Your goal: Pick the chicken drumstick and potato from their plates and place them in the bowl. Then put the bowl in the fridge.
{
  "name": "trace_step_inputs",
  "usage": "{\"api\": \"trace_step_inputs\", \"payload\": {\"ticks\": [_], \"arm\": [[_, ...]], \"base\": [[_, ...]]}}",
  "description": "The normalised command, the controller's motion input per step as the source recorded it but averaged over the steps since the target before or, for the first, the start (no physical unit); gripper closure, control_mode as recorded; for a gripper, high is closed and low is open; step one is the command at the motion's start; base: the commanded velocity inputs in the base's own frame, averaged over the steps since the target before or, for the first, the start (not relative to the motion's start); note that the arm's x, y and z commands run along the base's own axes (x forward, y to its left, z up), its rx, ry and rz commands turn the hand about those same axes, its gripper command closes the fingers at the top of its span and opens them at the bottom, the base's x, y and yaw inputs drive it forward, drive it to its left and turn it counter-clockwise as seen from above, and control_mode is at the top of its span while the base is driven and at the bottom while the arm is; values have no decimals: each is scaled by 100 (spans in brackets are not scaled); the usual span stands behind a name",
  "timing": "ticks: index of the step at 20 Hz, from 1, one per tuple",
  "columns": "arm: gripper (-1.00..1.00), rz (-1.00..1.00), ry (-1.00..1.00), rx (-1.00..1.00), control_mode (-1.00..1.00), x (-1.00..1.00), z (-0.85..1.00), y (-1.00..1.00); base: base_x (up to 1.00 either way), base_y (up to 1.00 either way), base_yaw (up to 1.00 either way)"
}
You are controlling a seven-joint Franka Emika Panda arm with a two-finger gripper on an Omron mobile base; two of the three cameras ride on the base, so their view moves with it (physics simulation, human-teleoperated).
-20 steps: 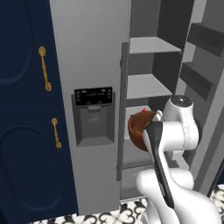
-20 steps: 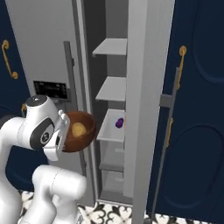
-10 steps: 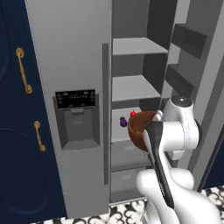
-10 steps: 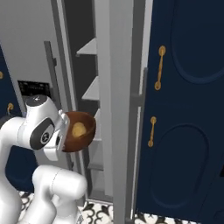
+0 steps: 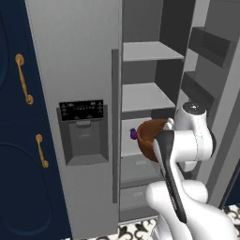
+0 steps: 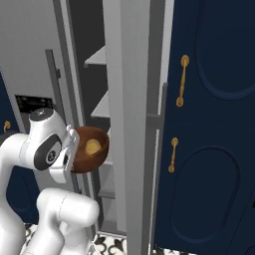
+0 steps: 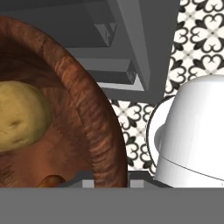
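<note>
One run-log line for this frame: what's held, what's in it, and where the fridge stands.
gripper: shut on bowl | contents: potato and chicken drumstick in bowl | fridge: right door open, shelves exposed | bowl held before shelves, not yet placed

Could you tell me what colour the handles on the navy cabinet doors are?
Gold handles, clearest in the right base view.

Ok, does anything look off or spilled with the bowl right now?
Nothing spilled. The bowl is held roughly upright in front of the open fridge, its mouth facing up, and the potato sits inside, with an orange-brown bit below it.
</note>
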Motion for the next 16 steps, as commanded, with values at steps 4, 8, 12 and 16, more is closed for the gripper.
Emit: {"api": "trace_step_inputs", "payload": {"ticks": [4, 8, 12, 16], "arm": [[100, 0, 0, 0, 100, 0, 0, 0], [100, 0, 0, 0, 100, 0, 0, 0], [100, 0, -1, 0, -100, 29, 1, 1], [100, -2, -3, -1, -100, 99, 31, 4]], "base": [[0, 0, 0], [0, 0, 0], [5, 4, 0], [0, 0, 0]]}}
